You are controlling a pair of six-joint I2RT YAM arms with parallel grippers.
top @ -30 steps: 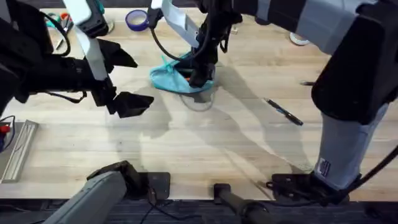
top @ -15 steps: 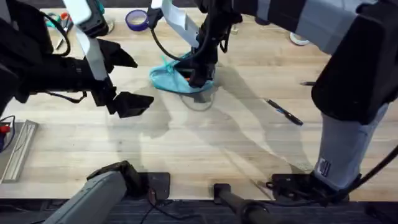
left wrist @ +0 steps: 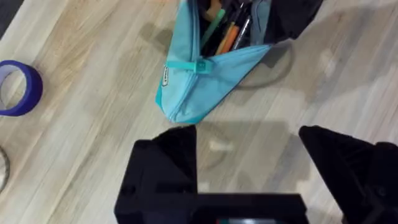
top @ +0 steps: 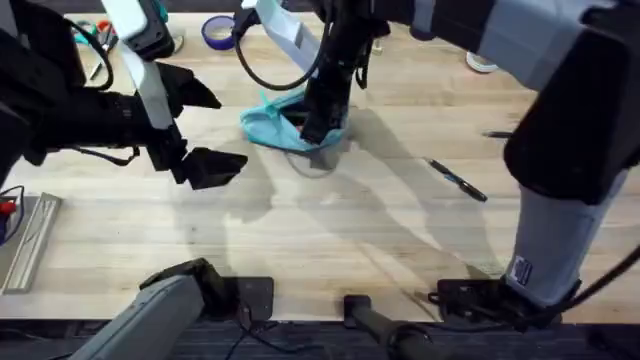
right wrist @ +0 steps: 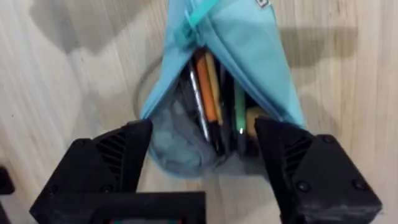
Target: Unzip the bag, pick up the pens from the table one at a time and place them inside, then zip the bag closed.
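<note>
The turquoise bag (top: 268,124) lies unzipped at the table's far middle. Its mouth gapes in the right wrist view, where the bag (right wrist: 249,43) holds several pens (right wrist: 214,93), orange, green and dark. My right gripper (top: 318,122) hangs open just over that mouth, its fingers (right wrist: 118,155) either side of it with nothing gripped. My left gripper (top: 212,126) is open and empty, left of the bag and apart from it; its wrist view looks past its fingers (left wrist: 168,162) to the bag (left wrist: 205,81). One dark pen (top: 458,180) lies on the table (top: 330,230) to the right, another (top: 495,133) beyond it.
A blue tape roll (top: 218,32) sits at the back, left of the bag, also in the left wrist view (left wrist: 15,87). Scissors and clutter (top: 90,35) lie at the far left. A grey metal tray (top: 25,240) rests at the left edge. A white object (top: 482,62) is at the far right.
The right arm has turned slightly over the bag's mouth. The left arm has not moved.
</note>
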